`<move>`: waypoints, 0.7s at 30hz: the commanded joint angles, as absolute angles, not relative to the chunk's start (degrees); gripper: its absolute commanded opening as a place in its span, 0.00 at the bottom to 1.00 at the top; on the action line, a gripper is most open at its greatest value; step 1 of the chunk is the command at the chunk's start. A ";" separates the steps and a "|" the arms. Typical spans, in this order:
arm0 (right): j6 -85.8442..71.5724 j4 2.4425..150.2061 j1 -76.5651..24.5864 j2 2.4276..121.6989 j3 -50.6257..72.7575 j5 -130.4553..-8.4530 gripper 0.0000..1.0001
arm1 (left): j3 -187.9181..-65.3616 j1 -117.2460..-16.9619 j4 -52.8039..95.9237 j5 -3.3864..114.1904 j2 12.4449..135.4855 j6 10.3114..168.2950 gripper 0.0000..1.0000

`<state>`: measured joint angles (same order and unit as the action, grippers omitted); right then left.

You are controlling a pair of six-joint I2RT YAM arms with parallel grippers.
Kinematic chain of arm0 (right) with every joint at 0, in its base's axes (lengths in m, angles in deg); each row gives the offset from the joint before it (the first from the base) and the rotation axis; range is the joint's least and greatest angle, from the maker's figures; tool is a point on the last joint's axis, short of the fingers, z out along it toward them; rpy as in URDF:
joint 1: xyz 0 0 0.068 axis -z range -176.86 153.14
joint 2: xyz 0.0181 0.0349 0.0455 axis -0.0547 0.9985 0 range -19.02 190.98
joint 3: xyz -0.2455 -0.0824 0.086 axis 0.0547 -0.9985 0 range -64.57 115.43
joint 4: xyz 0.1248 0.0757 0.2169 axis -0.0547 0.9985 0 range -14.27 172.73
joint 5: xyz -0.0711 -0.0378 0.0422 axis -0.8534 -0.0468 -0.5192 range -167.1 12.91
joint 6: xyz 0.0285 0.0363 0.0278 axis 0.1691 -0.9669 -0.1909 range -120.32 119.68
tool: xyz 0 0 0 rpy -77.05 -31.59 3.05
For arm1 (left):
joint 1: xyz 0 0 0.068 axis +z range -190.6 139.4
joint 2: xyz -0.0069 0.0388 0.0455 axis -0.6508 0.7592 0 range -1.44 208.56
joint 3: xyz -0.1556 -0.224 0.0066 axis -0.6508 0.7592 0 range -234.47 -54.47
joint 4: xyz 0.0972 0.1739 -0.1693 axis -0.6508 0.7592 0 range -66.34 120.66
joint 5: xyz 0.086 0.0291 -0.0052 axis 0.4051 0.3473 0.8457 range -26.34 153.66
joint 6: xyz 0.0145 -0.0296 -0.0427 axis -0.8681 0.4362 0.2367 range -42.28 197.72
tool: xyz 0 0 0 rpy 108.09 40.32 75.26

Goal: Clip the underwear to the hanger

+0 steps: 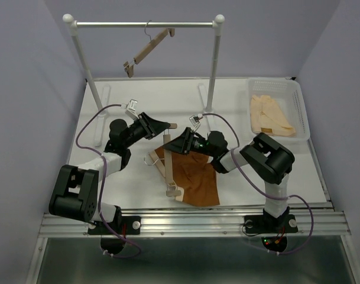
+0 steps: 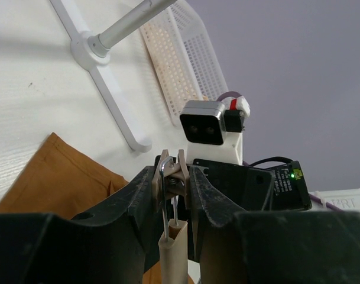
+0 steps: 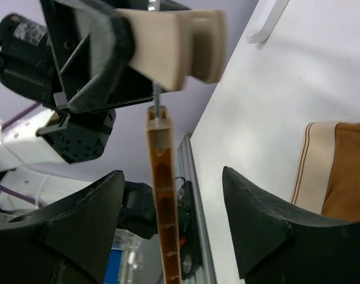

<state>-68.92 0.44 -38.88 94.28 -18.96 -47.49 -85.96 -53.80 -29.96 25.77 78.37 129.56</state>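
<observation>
Left gripper (image 2: pixel 172 177) clamped on the far-end clip (image 3: pixel 174 47) of the hanger (image 1: pixel 169 167), whose bar slants over the underwear (image 1: pixel 197 177) on the table (image 1: pixel 132 192), close to its near edge. Right gripper (image 3: pixel 171 177) agape, fingers (image 3: pixel 256 225) astride the bar, gripping nothing. Label (image 2: pixel 283 182) on right arm: illegible. Bare tabletop lies left of the cloth and behind.

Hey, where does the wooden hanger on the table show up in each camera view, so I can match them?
Top external: the hanger is at centre, over the underwear's left edge.
Left wrist: bottom centre, its end clip pinched between the left fingers.
Right wrist: end clip at top centre, the rest running down.
Shared landmark: the rust-brown underwear, visible in all three.
</observation>
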 commanded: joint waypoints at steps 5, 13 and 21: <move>-55.62 7.60 -38.87 84.79 -21.23 -46.86 1.00 | -85.15 -54.05 -32.15 25.43 76.26 128.79 0.00; -34.87 23.26 -38.87 74.60 -29.74 -53.00 1.00 | -85.14 -53.52 -29.95 26.57 76.34 127.91 0.00; -32.68 25.98 -38.87 76.60 -26.78 -51.79 1.00 | -84.97 -53.09 -27.76 27.27 75.47 127.47 0.00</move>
